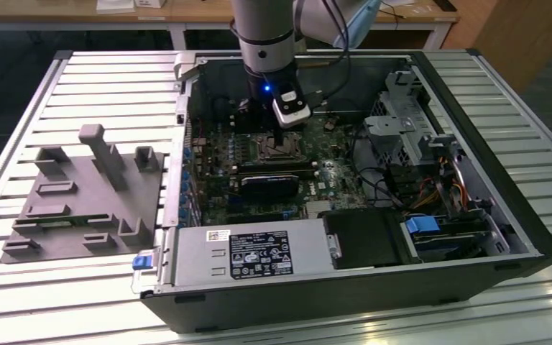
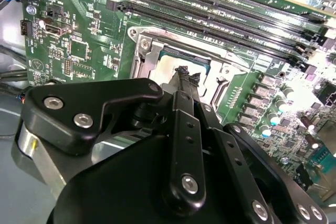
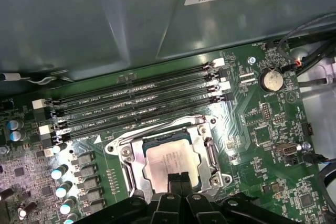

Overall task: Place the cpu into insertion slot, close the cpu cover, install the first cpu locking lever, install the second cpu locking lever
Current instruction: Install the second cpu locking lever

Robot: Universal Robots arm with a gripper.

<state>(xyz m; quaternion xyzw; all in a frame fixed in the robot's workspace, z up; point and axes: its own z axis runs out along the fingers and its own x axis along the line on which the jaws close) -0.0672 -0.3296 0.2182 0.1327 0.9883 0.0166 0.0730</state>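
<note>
- The cpu point(image 3: 170, 160) sat in the insertion slot point(image 3: 131, 174) on the motherboard point(image 3: 262, 145), with the cpu cover point(image 3: 202, 129) apparently down around it.
- Your hand point(image 3: 180, 179), fingers point(image 2: 185, 74) pressed together and holding nothing, hovered right at the chip's edge.
- Pushing down off-centre could, I judged, scrape the chip or bend the frame; the memory slots point(image 3: 136, 100) lay just beside.
- The computer case point(image 1: 506, 208) on the worktop point(image 1: 94, 79) held the board, the power supply point(image 1: 242, 255) and a drive cage point(image 1: 405, 122).

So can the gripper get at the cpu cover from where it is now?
Probably yes. The gripper sits right over the cpu, fingertips together, and the cpu cover framing it has nothing lying across it.
</note>
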